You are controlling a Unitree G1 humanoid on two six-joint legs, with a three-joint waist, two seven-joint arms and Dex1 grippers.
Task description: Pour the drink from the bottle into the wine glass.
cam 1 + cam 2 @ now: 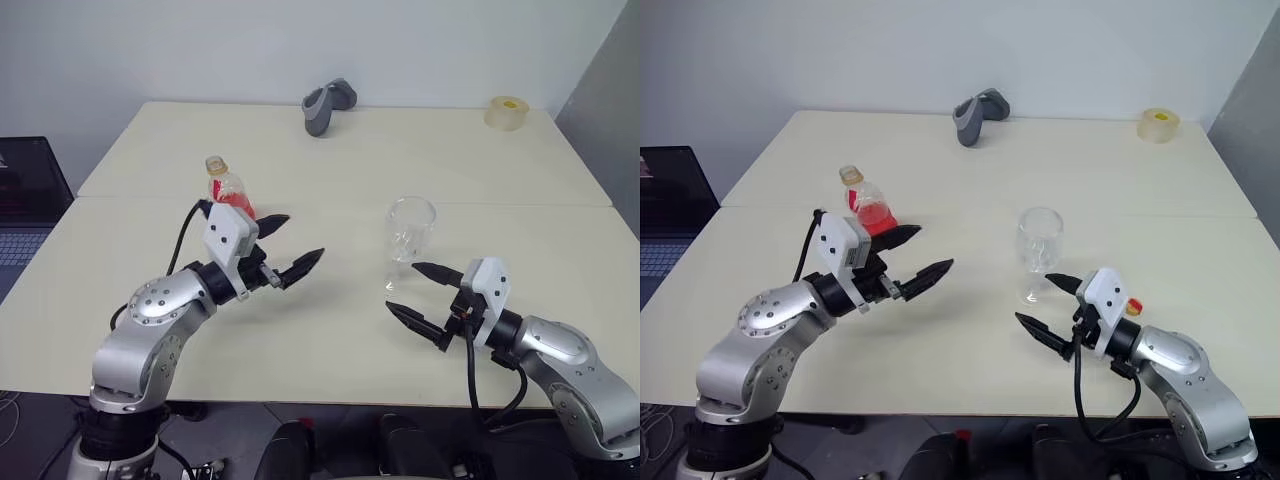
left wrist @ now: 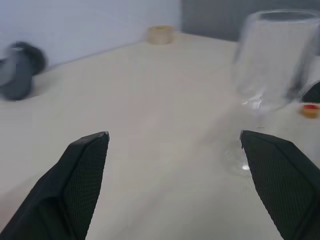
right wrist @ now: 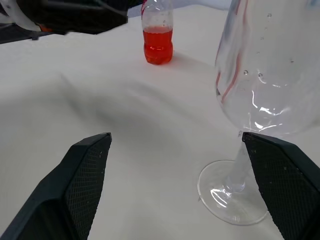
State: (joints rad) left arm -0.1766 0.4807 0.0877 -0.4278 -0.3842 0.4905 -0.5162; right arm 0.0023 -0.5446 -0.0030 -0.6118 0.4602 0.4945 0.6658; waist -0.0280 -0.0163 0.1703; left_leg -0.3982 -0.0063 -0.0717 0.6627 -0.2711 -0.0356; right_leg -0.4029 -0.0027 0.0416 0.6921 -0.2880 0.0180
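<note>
Both of your hands are empty with fingers spread wide: the left hand (image 1: 284,246) hovers in front of the bottle (image 1: 229,193), the right hand (image 1: 422,292) just short of the wine glass (image 1: 409,240). The bottle stands upright on the tabletop (image 1: 330,180), about a third full of the drink (image 3: 158,46), well apart from the empty glass. Judging from this, you are about to grasp the bottle: take it around the body, below the neck, squarely, so it does not tip. Steady the glass by its stem; it looks top-heavy. The left hand hides the bottle's lower part from the head views. The cap looks to be on, though you cannot tell whether it is screwed tight.
</note>
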